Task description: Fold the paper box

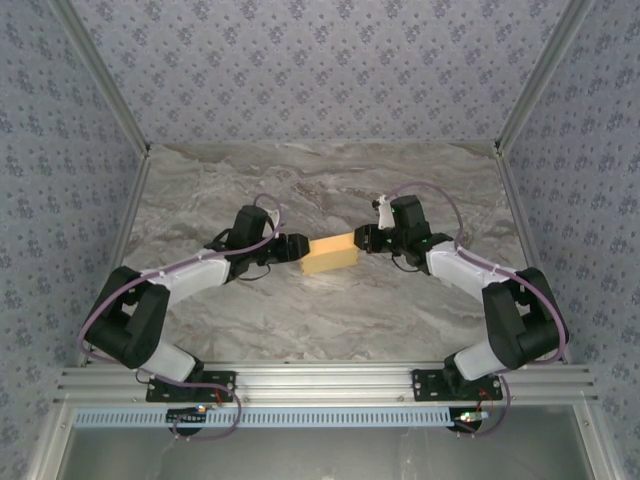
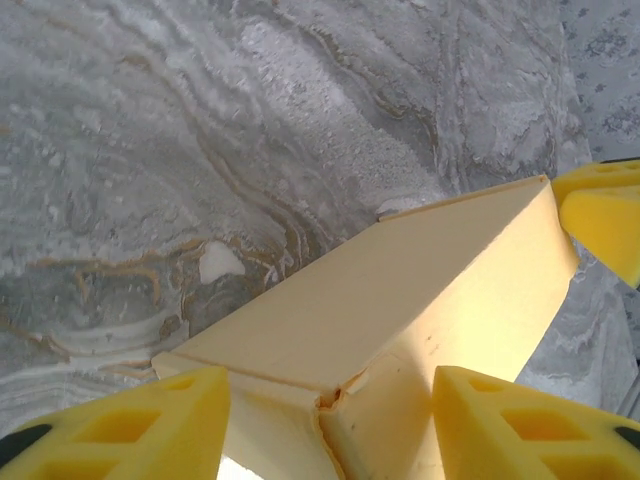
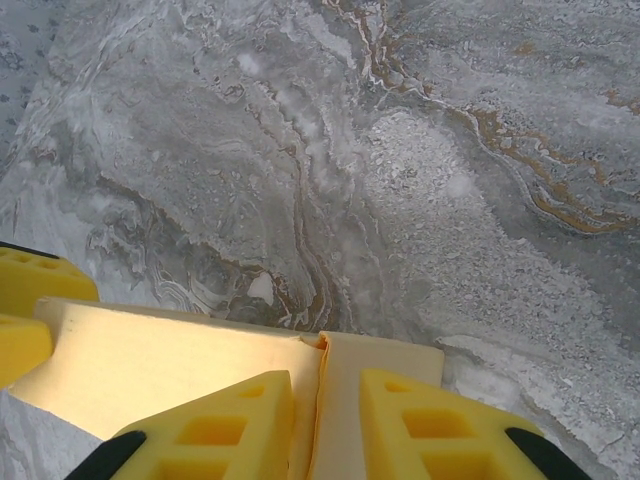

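Closing the ends of a nearly formed box.
The paper box lay between both grippers, with bare table all round it and the table's edges well apart. The left gripper, about half open, was around the box's left end. The right gripper, nearly closed, sat over its right-end seam, grip unclear. The next move was probably tucking that flap squarely while the left steadied.

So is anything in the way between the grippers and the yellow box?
No, nothing visible. The left gripper has one end of the paper box between its fingers, and the right gripper is right at the other end.
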